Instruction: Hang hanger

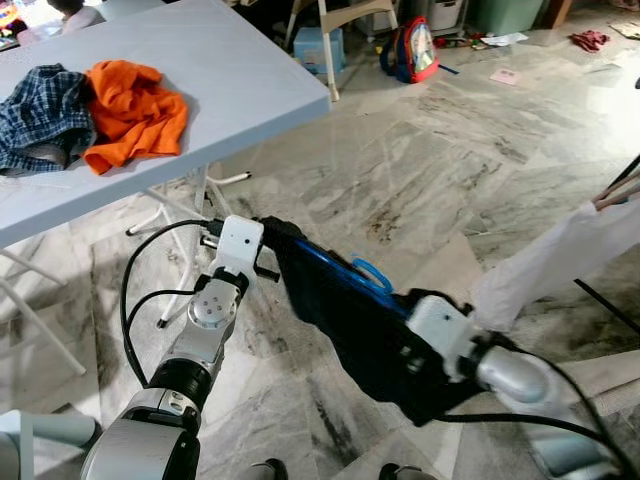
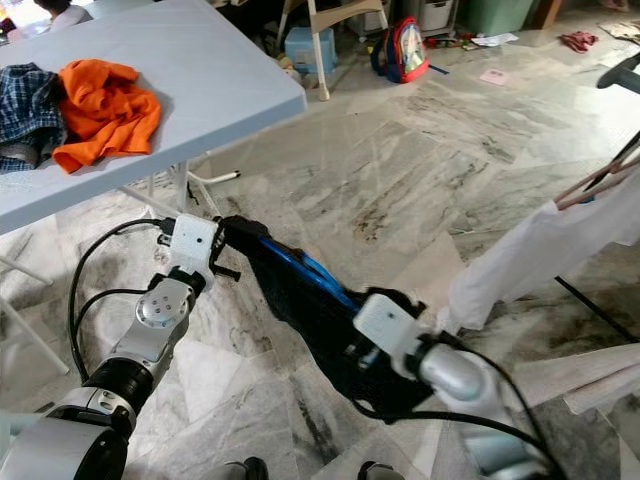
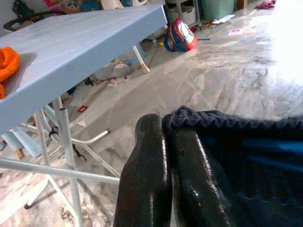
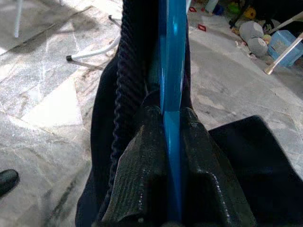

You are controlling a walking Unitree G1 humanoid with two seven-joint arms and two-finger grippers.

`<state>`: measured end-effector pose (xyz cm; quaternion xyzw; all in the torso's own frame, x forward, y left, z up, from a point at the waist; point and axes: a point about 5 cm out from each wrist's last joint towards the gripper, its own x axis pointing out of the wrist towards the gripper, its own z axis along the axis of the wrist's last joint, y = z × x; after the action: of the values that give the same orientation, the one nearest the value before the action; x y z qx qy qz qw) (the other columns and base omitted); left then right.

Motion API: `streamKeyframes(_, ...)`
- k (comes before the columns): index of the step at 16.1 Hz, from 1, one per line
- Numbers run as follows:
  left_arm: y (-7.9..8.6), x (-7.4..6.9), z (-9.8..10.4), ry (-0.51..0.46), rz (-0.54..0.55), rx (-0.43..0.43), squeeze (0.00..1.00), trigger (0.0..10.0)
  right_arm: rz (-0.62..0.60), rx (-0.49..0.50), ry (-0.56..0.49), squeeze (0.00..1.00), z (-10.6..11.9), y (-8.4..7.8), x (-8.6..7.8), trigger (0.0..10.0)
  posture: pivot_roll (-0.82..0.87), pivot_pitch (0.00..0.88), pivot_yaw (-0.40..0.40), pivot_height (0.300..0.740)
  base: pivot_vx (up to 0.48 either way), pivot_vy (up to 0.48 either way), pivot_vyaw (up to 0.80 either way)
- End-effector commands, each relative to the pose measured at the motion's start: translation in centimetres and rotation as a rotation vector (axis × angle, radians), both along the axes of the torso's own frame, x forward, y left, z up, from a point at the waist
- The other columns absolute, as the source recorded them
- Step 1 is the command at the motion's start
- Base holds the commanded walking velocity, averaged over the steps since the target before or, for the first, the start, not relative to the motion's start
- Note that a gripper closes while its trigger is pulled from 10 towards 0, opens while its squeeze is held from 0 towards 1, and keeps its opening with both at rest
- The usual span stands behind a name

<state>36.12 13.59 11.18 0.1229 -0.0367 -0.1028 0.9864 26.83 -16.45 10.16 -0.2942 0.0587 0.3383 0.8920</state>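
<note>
beside the pale blue table (image 1: 230,90) with orange cloth (image 1: 133,112), blue plaid shirt (image 1: 42,115) on it — bright blue hanger (image 4: 170,75) — dark navy garment (image 1: 345,320), grey-veined marble floor (image 1: 470,170).

Table (image 1: 240,80) at front left, bearing two heaped garments side by side: checked shirt (image 1: 40,115) left, second garment (image 1: 135,110) right. Backpack (image 1: 412,48) on floor beyond the table. Hung cloth (image 1: 560,260) at right. Hanger (image 1: 345,272) with garment (image 1: 350,330) centre, between both grippers.
</note>
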Motion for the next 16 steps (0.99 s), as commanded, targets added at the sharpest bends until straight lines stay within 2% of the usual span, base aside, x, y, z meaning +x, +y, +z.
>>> streamKeyframes(1,2.5,0.6,1.3,-0.050,0.103,-0.001,0.00,0.0,-0.068,-0.049,0.052,0.00,-0.9,-2.3,-0.5,10.0,-0.02,0.170,0.081,0.740,0.000,0.000,0.00)
streamKeyframes(4,2.6,0.7,1.4,-0.045,0.109,-0.002,0.00,0.0,-0.056,-0.086,0.073,0.00,-1.0,-4.0,-1.3,10.0,-0.02,0.170,0.081,0.740,0.000,0.000,0.00)
streamKeyframes(8,2.9,0.6,1.0,-0.027,0.118,-0.006,0.00,0.0,-0.027,-0.069,0.071,0.00,0.4,-5.9,-2.1,10.0,-0.03,0.172,0.083,0.740,0.000,0.000,0.00)
streamKeyframes(12,2.9,0.6,0.8,-0.017,0.120,-0.008,0.00,0.0,-0.017,0.010,0.033,0.00,2.2,-6.5,-1.9,10.0,-0.03,0.170,0.082,0.740,0.000,0.000,0.00)
streamKeyframes(16,3.3,0.6,0.6,0.001,0.138,-0.017,0.00,0.0,0.058,0.078,0.042,0.00,3.9,-6.7,-2.7,10.0,-0.03,0.167,0.078,0.740,0.000,0.000,0.00)
